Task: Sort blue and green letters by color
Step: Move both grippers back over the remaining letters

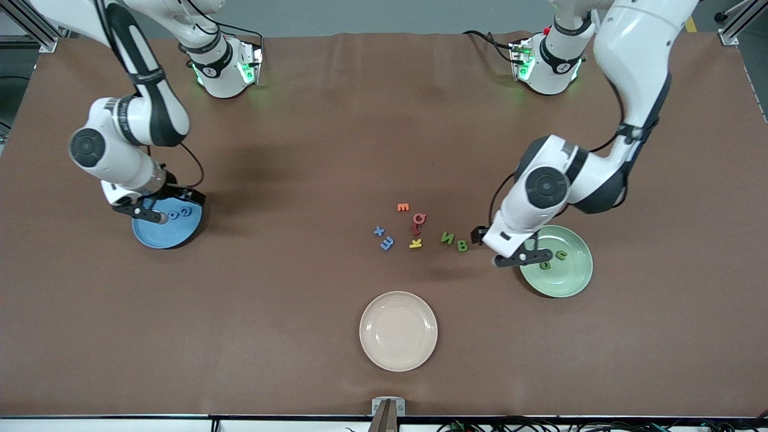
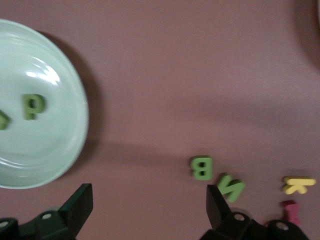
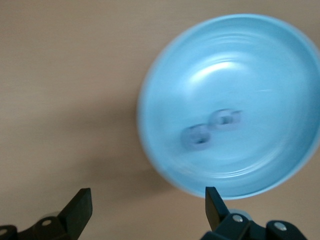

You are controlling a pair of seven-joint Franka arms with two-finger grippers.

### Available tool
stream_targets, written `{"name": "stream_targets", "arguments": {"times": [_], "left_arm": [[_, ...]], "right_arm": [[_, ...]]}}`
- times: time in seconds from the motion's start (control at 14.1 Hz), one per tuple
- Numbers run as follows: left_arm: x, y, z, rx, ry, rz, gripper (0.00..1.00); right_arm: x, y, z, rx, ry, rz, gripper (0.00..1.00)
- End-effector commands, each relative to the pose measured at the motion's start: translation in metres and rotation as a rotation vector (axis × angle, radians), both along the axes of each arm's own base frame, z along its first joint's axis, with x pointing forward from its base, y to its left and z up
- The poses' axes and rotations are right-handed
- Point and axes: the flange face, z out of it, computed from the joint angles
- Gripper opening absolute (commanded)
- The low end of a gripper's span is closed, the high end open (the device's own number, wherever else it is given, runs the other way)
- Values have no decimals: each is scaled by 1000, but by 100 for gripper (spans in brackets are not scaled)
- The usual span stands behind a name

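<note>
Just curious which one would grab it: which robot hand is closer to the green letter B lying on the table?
The left one. The left gripper, open, hangs over the green plate's rim, beside the green letter B. The right gripper, open, is over the blue plate at the right arm's end.

Two letters (image 1: 178, 211) lie in the plate (image 1: 162, 235) at the right arm's end of the surface (image 1: 300, 336), and two more (image 1: 553, 258) lie in the plate (image 1: 570, 282) at the left arm's end. Between these plates, a cluster of letters (image 1: 414, 226) rests on the surface, with a third plate (image 1: 398, 354) nearer the front camera than the cluster. The right gripper (image 1: 150, 213) hangs over its plate's rim; the left gripper (image 1: 521, 257) is over its plate's edge.
</note>
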Motion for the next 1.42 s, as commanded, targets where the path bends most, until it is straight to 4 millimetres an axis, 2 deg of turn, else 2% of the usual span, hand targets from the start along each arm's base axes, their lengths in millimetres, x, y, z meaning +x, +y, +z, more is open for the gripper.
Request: {"name": "stream_targets", "arguments": {"times": [0.0,0.21,0.36,0.43,0.64,0.71,0.85,1.0,1.14,1.35], "left_arm": [[17,-14,-21,-23,17,45,100],[9,-28,-43,-28,40,51,100],[6,-33,-50,-31,42,72,99],[5,-38,-50,-35,40,68,93],[-1,-49,-62,-40,47,54,75],[-1,-50,-64,-47,38,51,70],[0,-48,-67,-47,39,56,65],[-1,-47,-74,-40,47,54,64],[-2,-47,-80,-38,53,53,60],[-2,-46,-86,-39,57,54,59]], "right_arm": [[9,96,25,-2,-38,-25,100],[16,199,25,-1,-65,-111,100],[17,266,18,-9,-55,-157,100],[16,300,17,-13,-51,-160,100],[21,370,12,-15,-48,-170,97],[23,385,5,-16,-46,-182,92],[22,420,-11,-11,-50,-199,73],[22,445,-24,-3,-56,-208,64],[21,455,-41,-10,-54,-211,62],[24,461,-53,-11,-57,-212,62]]}}
